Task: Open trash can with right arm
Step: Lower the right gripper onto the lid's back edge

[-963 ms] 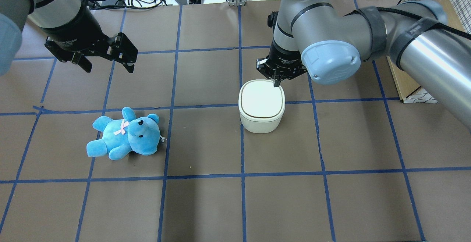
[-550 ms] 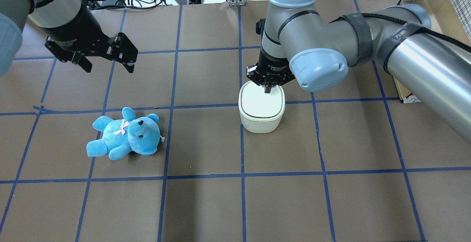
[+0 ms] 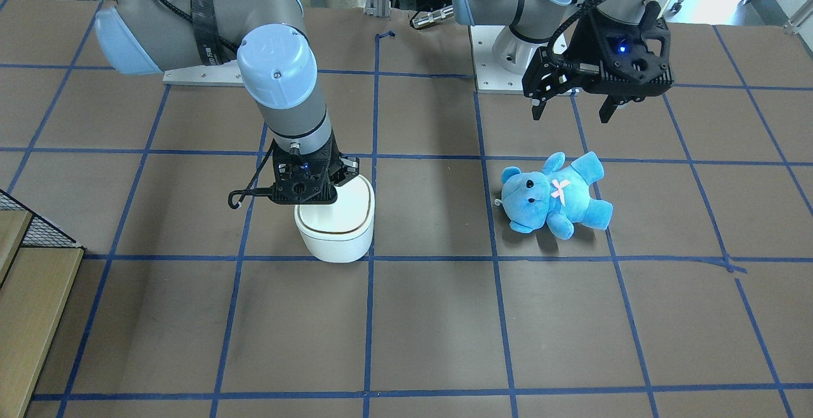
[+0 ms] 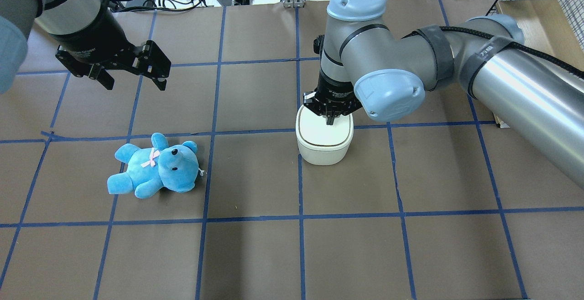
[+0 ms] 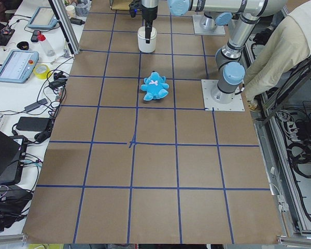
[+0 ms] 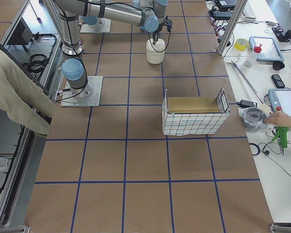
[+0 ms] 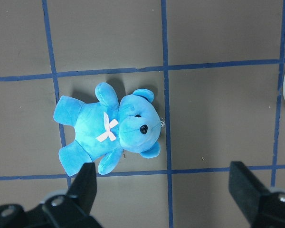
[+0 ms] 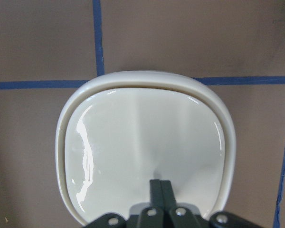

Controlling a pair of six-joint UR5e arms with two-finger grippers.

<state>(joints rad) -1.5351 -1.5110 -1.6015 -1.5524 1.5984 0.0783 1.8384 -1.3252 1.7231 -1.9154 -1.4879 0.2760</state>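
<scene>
Brown papered table (image 4: 255,254) with a blue tape grid. The right arm (image 4: 502,76) comes in from the right side, forearm running low across the table, wrist turned straight down over the trash can. The left arm (image 4: 68,3) is parked up on the far left, wrist pointing down, clear of everything and well above the surface. A wire basket (image 6: 194,119) sits out at the right end of the table, well apart from the rest. The trash can (image 4: 325,147) stands upright a bit right of table centre, just beside a tape crossing, with its lid down flat and shut. A blue teddy (image 4: 155,168) lies on its back left of the can, slightly nearer the robot and well apart from it, under the left arm's side. The right gripper (image 4: 330,121) has its fingers (image 8: 160,185) pressed together into one narrow tip with nothing between them. The tip is down at the lid's surface, on the part nearer the robot; it looks to be touching, but I can't confirm contact from here. The left gripper (image 4: 135,83) has its fingers (image 7: 85,183) spread wide and holds nothing, hanging above bare table on the far side of the teddy.
</scene>
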